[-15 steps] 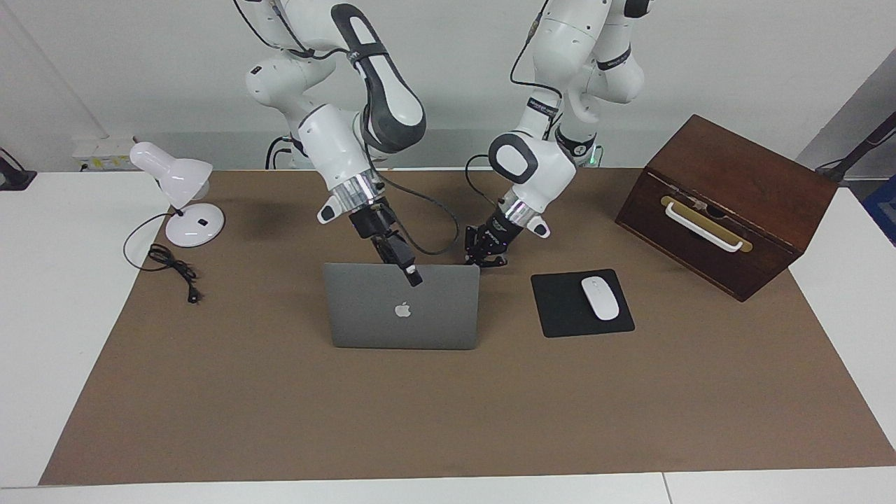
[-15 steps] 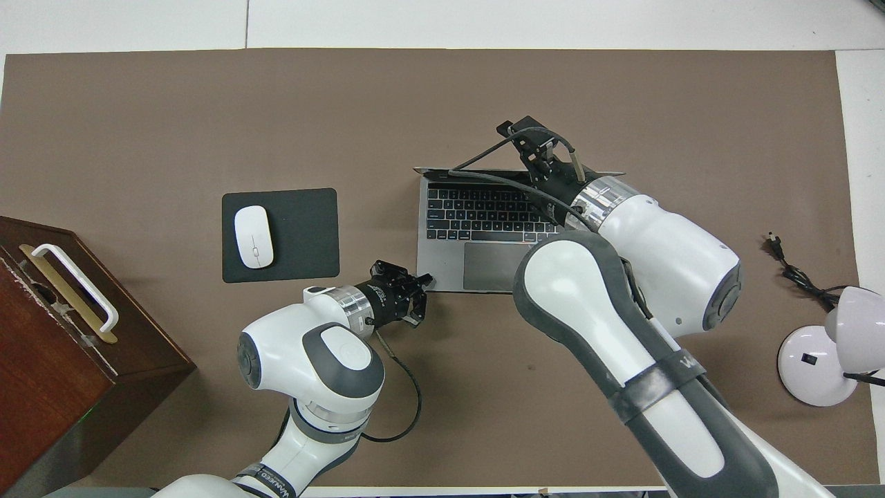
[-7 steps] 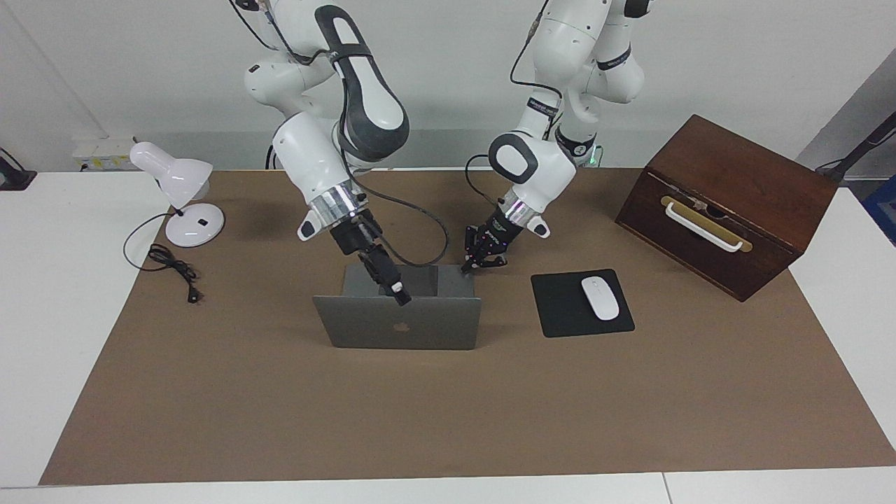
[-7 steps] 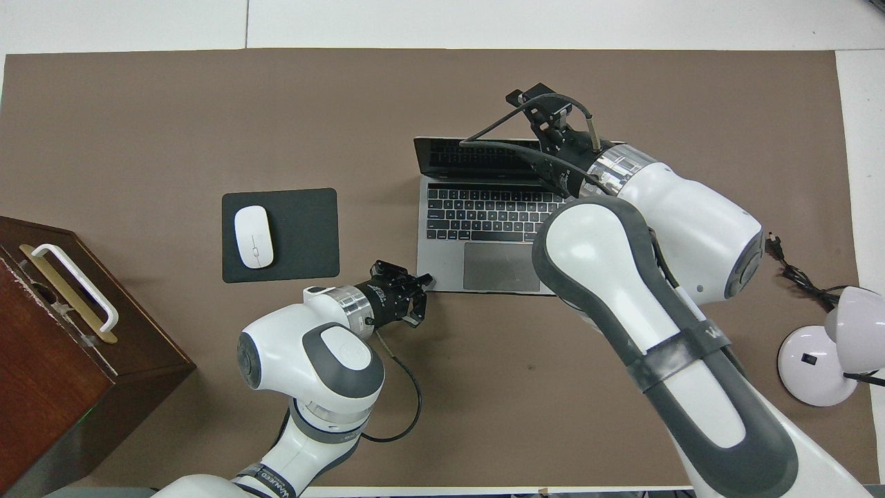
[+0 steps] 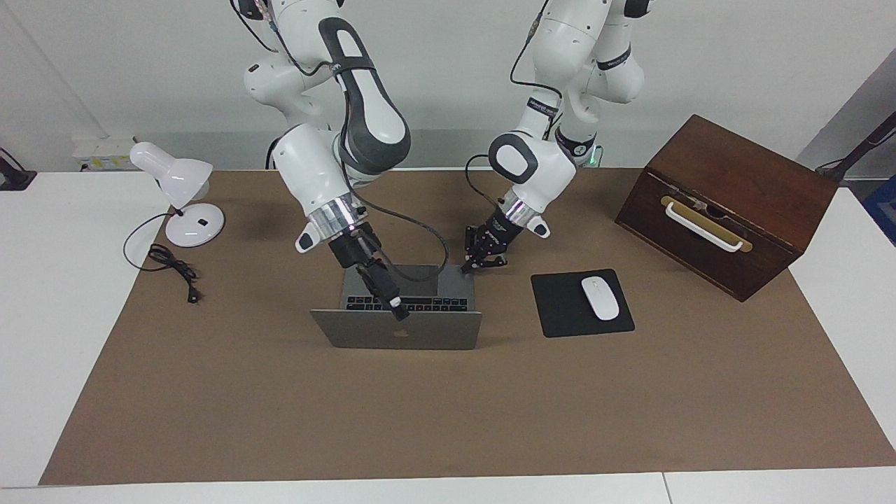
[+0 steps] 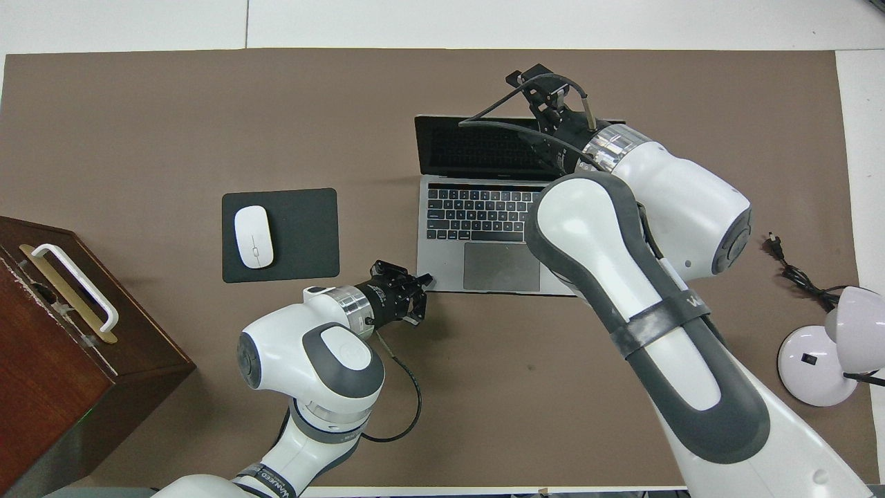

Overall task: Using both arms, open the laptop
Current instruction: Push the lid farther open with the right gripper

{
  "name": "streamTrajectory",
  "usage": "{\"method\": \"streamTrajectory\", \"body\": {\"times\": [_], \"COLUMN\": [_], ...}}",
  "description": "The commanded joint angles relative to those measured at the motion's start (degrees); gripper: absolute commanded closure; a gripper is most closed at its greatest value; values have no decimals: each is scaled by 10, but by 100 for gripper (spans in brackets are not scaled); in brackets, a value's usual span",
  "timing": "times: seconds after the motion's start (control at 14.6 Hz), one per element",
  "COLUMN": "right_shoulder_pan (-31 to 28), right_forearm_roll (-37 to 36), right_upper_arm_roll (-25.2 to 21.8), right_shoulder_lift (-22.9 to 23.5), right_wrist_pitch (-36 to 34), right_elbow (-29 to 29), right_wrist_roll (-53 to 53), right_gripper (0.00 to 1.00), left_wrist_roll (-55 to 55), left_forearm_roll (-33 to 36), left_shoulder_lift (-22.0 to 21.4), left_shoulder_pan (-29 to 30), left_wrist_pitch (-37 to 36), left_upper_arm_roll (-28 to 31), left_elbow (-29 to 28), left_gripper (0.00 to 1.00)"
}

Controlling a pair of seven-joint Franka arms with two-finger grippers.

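Note:
The silver-grey laptop (image 5: 399,336) (image 6: 477,214) stands open in the middle of the brown mat. Its lid leans back away from the robots, and the dark screen (image 6: 470,149) and black keyboard show from above. My right gripper (image 5: 395,310) (image 6: 550,104) is at the lid's top edge, near its middle. My left gripper (image 5: 470,268) (image 6: 423,280) is shut, its tips resting on the base's corner nearest the robots, toward the left arm's end of the table.
A black mouse pad (image 5: 560,308) with a white mouse (image 5: 600,297) lies beside the laptop toward the left arm's end. Past it stands a brown wooden box (image 5: 728,203). A white desk lamp (image 5: 178,189) and its cord (image 5: 175,269) sit at the right arm's end.
The lid has swung from near upright to leaning well back, away from the robots. My right gripper went outward with its top edge. My left gripper has stayed on the base's corner.

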Motion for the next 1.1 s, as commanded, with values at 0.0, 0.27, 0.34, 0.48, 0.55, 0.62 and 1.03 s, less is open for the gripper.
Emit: {"method": "streamTrajectory", "body": {"times": [0.0, 0.27, 0.34, 0.48, 0.55, 0.62, 1.03], "right_shoulder_pan": [-15, -21, -22, -21, -19, -18, 24], "right_forearm_roll": [13, 12, 9, 6, 7, 7, 7], "right_upper_arm_roll": [1, 1, 1, 1, 1, 4, 11], "right_shoulder_lift": [26, 27, 26, 25, 21, 17, -32], "right_wrist_pitch": [-16, -25, -27, -45, -48, -52, -61], "right_elbow": [44, 47, 48, 47, 45, 41, 3], "right_wrist_roll": [-18, -17, -17, -15, -12, -11, 108], "right_gripper": [0, 0, 0, 0, 0, 0, 0], "left_wrist_roll": [17, 16, 17, 17, 17, 17, 16], "left_forearm_roll": [-15, -15, -15, -15, -15, -15, -15], "left_shoulder_lift": [30, 30, 30, 30, 30, 30, 30], "left_shoulder_pan": [-11, -11, -11, -11, -11, -11, -11], "left_wrist_pitch": [14, 14, 14, 14, 14, 14, 14], "left_upper_arm_roll": [7, 7, 7, 7, 7, 7, 7], "left_elbow": [12, 12, 12, 12, 12, 12, 12], "left_gripper": [100, 100, 100, 100, 100, 100, 100]}}
